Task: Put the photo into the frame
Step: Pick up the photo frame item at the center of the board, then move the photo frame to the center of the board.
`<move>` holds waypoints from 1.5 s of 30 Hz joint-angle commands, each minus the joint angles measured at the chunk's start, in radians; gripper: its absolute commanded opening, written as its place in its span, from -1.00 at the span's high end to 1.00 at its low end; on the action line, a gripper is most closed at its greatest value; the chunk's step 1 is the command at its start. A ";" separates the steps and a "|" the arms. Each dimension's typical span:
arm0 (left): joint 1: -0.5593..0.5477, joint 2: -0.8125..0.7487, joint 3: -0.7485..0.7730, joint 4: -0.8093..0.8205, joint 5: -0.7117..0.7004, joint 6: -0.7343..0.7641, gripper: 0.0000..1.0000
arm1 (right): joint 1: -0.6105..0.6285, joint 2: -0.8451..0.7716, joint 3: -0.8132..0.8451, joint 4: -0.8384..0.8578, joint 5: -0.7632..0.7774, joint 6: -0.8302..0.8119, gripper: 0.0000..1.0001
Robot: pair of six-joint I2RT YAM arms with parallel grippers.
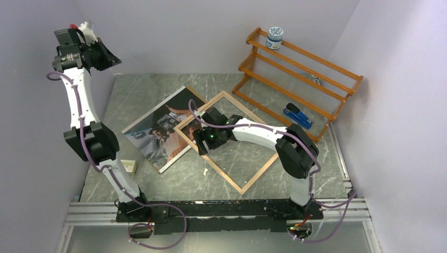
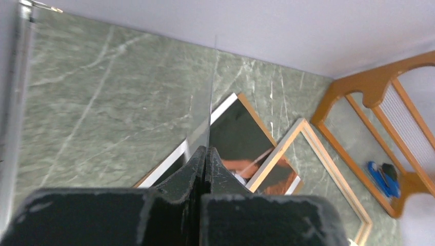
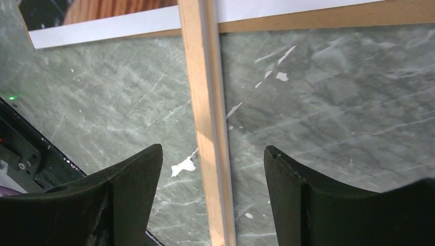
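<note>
The photo [image 1: 156, 130] lies face up on the table at centre left, on a brown backing panel. The frame [image 1: 252, 174] lies back up to its right, its wooden corner overlapping the photo. My right gripper [image 1: 204, 140] is open and low over the frame's left rail. In the right wrist view that rail [image 3: 209, 118] runs between the open fingers [image 3: 138, 174] of the right gripper [image 3: 213, 156], untouched. My left gripper [image 1: 107, 56] is raised high at the back left. In its wrist view the left gripper [image 2: 206, 151] is shut on a thin clear pane [image 2: 211, 92], seen edge-on. Photo [image 2: 238, 136] and frame [image 2: 288, 148] show below it.
An orange wooden rack [image 1: 300, 79] leans at the back right with a small jar [image 1: 274, 37] on top and a blue stapler [image 1: 297, 116] on its lower shelf. A small beige block [image 1: 129, 166] lies near the left arm. White scraps [image 1: 205, 171] lie by the frame.
</note>
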 commanded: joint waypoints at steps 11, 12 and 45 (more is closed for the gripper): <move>-0.003 -0.400 -0.072 -0.130 -0.094 0.000 0.95 | 0.117 0.111 0.107 -0.175 0.172 0.042 -0.19; -0.003 -0.417 -0.068 -0.149 -0.095 0.001 0.95 | 0.120 0.119 0.115 -0.176 0.169 0.049 -0.15; -0.003 -0.584 -0.090 -0.104 -0.127 -0.132 0.95 | 0.117 0.274 0.561 -0.031 0.021 0.519 -0.41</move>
